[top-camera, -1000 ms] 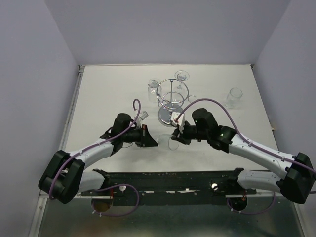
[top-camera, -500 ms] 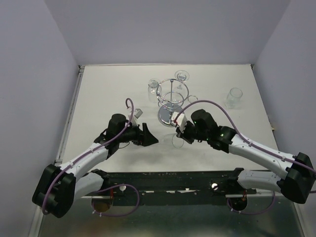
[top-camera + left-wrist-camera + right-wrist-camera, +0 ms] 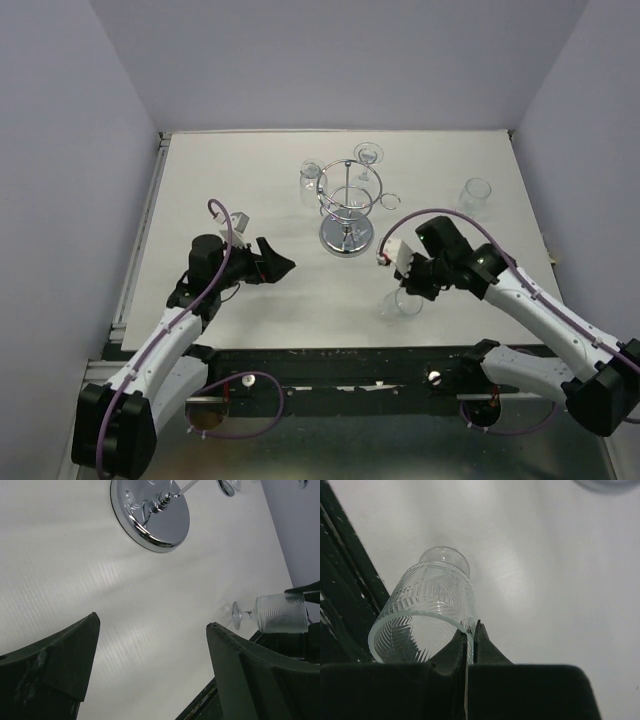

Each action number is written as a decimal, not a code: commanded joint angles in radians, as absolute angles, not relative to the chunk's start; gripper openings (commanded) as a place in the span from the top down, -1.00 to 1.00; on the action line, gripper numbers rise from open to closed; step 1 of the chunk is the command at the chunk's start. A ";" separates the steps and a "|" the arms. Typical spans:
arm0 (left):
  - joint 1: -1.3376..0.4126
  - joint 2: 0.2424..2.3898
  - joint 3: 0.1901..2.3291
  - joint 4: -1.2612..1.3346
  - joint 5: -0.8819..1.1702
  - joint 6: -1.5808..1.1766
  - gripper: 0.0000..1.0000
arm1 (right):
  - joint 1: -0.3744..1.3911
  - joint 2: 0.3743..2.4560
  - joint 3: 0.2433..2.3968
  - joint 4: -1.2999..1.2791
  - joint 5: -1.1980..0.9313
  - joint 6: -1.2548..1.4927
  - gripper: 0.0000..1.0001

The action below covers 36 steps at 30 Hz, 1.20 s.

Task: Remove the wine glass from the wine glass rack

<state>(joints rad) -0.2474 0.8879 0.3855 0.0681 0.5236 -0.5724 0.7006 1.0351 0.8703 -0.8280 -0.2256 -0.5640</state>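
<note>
**Wine glass, off the rack, in the right gripper**

Wine glass (image 3: pixel 427 612): clear glass. The bowl is cut with a zigzag, leaf-like pattern under a smooth rim, and a short stem is ending in a small round foot. It is lying tilted on its side, well apart from the rack (image 3: pixel 346 200) and close to the table's near edge. Whether it is touching the surface cannot be told.

Right gripper (image 3: pixel 471 630): matt black. Its fingers (image 3: pixel 450 655) are pinching together on the bowl's rim, one inside the glass and one outside.

Rack: chrome wire, standing upright mid-table beyond both arms. A thin post is rising from a mirror-bright round base (image 3: pixel 150 515) to a ring hoop with small loops around the top.

Left gripper (image 3: pixel 152 625): broad, dark, scuffed fingers (image 3: pixel 50 665) are standing wide apart with only bare table between them. It is hovering left of the rack, pointing toward the base.

Table (image 3: pixel 220 180): white and finely ribbed.

Around the rack: a far-left glass (image 3: pixel 311 176) and a far glass (image 3: pixel 368 153), both clear, are sitting at the top loops. A separate glass (image 3: pixel 477 196) is standing alone toward the right edge, well apart from everything else.
</note>
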 commanded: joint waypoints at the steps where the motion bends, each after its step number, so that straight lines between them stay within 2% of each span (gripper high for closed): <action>1: -0.235 0.776 0.345 0.072 0.447 -0.555 -0.97 | 0.461 1.063 0.962 -1.028 -0.244 -0.623 0.99; 8: -0.196 0.781 0.348 0.077 0.410 -0.535 -0.97 | 0.249 1.063 1.103 -1.072 -0.245 -0.617 0.99; 14: -0.158 0.908 0.388 0.083 0.345 -0.492 -0.97 | -0.041 1.224 1.291 -1.106 -0.296 -0.534 0.99; 21: 0.024 1.185 0.630 -0.026 0.328 -0.392 -0.97 | -0.303 1.445 1.503 -1.173 -0.245 -0.434 0.99; 24: 0.034 1.248 0.705 -0.058 0.319 -0.270 -0.97 | -0.383 1.521 1.568 -1.187 -0.216 -0.400 0.99; 31: 0.034 1.337 0.785 -0.164 0.308 -0.132 -0.97 | -0.459 1.698 1.718 -1.120 -0.127 -0.339 0.99; 36: 0.034 1.362 0.744 -0.101 0.275 -0.117 -0.97 | -0.457 1.831 1.900 -1.082 -0.109 -0.334 0.99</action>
